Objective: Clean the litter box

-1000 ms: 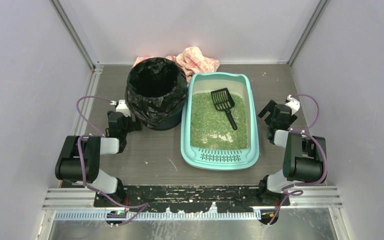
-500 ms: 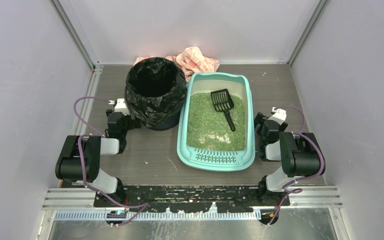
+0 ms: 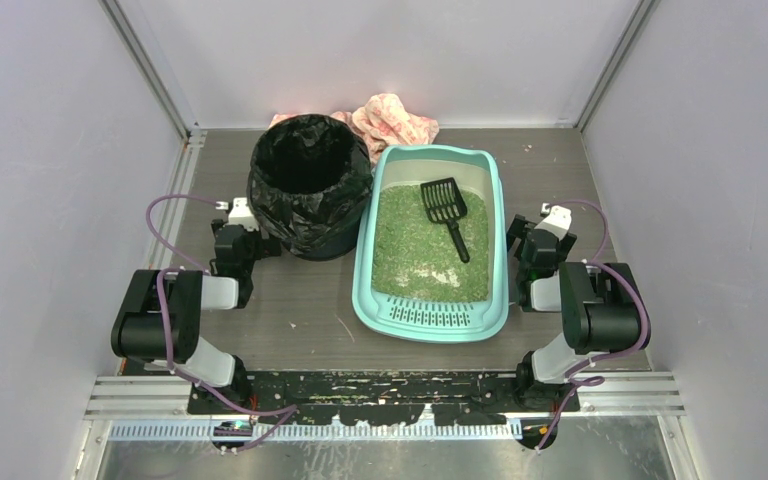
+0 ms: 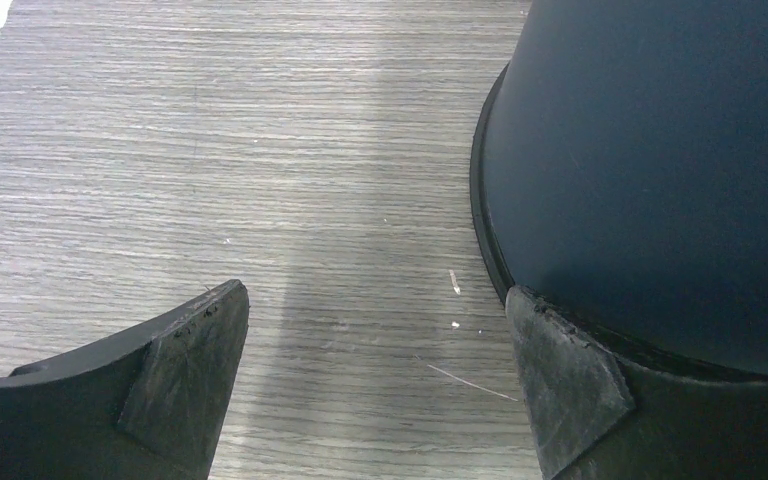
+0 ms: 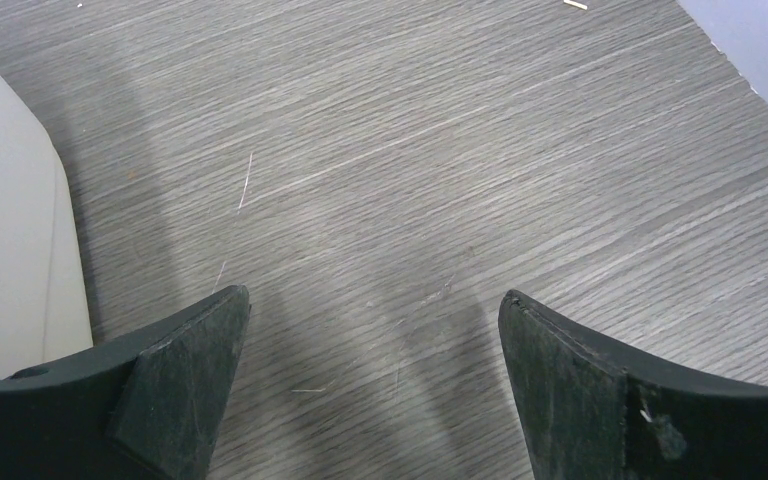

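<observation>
The mint-teal litter box (image 3: 367, 262) lies mid-table with green litter and a black slotted scoop (image 3: 447, 210) resting inside. Its slotted lip faces the near edge. Its pale wall shows at the left of the right wrist view (image 5: 5, 220). My right gripper (image 3: 522, 238) is open and empty, low over the table right beside the box's right wall. My left gripper (image 3: 245, 243) is open and empty beside the base of the round bin; its right finger is against the bin's dark wall (image 4: 650, 170).
A round bin lined with a black bag (image 3: 310, 185) stands left of the litter box, touching it. A pink patterned cloth (image 3: 392, 118) lies behind them near the back wall. Side walls close in left and right.
My right gripper moved left to the box's right wall, and the box shifted a little to the left toward the bin. The left arm stayed in place.
</observation>
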`<action>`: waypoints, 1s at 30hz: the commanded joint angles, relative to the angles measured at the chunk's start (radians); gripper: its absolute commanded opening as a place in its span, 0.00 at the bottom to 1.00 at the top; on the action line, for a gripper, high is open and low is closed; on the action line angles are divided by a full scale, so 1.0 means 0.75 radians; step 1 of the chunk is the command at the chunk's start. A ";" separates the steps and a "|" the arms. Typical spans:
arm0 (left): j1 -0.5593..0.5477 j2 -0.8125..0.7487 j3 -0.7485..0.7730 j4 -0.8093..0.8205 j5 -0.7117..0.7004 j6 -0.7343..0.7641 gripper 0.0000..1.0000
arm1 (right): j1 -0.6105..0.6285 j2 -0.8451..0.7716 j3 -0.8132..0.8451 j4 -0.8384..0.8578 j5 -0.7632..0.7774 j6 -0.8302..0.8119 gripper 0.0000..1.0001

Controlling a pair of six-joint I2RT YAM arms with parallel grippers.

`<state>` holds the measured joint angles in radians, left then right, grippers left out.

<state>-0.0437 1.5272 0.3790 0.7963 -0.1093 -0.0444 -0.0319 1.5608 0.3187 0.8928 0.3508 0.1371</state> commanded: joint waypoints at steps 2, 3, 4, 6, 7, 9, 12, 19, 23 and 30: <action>0.001 0.001 -0.001 0.115 -0.006 0.002 1.00 | 0.042 -0.017 0.043 0.065 -0.068 -0.006 1.00; -0.001 0.003 -0.002 0.118 -0.007 0.004 1.00 | 0.042 -0.017 0.044 0.065 -0.068 -0.008 1.00; 0.000 0.002 -0.002 0.119 -0.006 0.004 1.00 | 0.042 -0.015 0.045 0.065 -0.070 -0.007 1.00; -0.001 0.001 -0.002 0.115 -0.006 0.002 1.00 | 0.042 -0.016 0.046 0.063 -0.071 -0.007 1.00; 0.000 0.000 -0.001 0.113 -0.006 0.002 1.00 | 0.042 -0.017 0.045 0.063 -0.071 -0.007 1.00; -0.001 0.000 0.000 0.113 -0.006 0.003 1.00 | 0.042 -0.016 0.045 0.063 -0.071 -0.007 1.00; -0.001 0.001 -0.002 0.119 -0.008 0.002 1.00 | 0.042 -0.016 0.045 0.063 -0.070 -0.007 1.00; -0.001 0.007 -0.004 0.129 -0.010 0.004 1.00 | 0.042 -0.017 0.045 0.063 -0.071 -0.007 1.00; 0.003 -0.011 0.008 0.077 0.010 0.002 1.00 | 0.042 -0.017 0.045 0.063 -0.070 -0.007 1.00; 0.003 0.019 0.000 0.130 0.089 0.036 1.00 | 0.042 -0.017 0.045 0.063 -0.070 -0.007 1.00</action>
<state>-0.0425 1.5314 0.3771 0.8059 -0.0807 -0.0414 -0.0319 1.5608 0.3206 0.8894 0.3508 0.1337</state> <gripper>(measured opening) 0.994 0.996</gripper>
